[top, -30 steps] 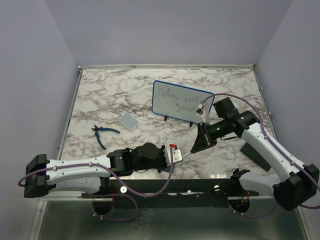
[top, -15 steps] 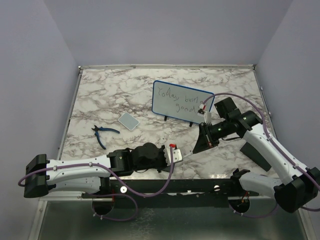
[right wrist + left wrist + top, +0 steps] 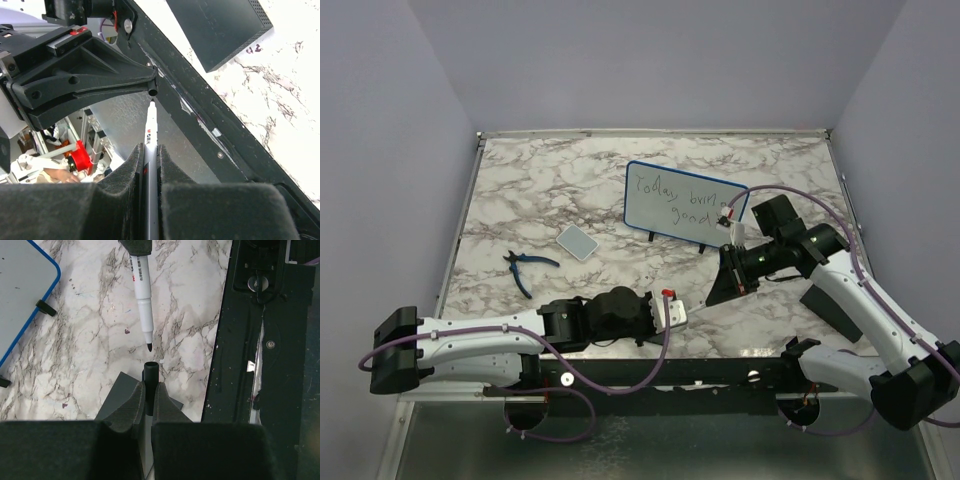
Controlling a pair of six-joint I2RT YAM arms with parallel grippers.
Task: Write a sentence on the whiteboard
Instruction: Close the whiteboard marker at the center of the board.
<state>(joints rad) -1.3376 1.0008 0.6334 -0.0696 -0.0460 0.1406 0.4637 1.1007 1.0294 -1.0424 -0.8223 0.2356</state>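
While top view gives layout, white blue-rimmed rectangular whiteboard (image 3: 650,215) stands on grey-veined marble table (image 3: 520,190) toward its far right corner, dark handwritten sentence (image 3: 665,187) on it; lilac walls (image 3: 620,60) around. Left wrist: left gripper (image 3: 150,390) clamped on black marker cap (image 3: 150,369), white marker (image 3: 141,287) tip facing it. Right wrist: right gripper (image 3: 149,152) pinches that marker.

Whiteboard (image 3: 647,213): white rect., thin blue rim, rounded corners, 2 black feet at near edge; right of centre, skewed. Sentence (image 3: 677,197): dark handwriting, 2 lines, approx. "Today brin / good".
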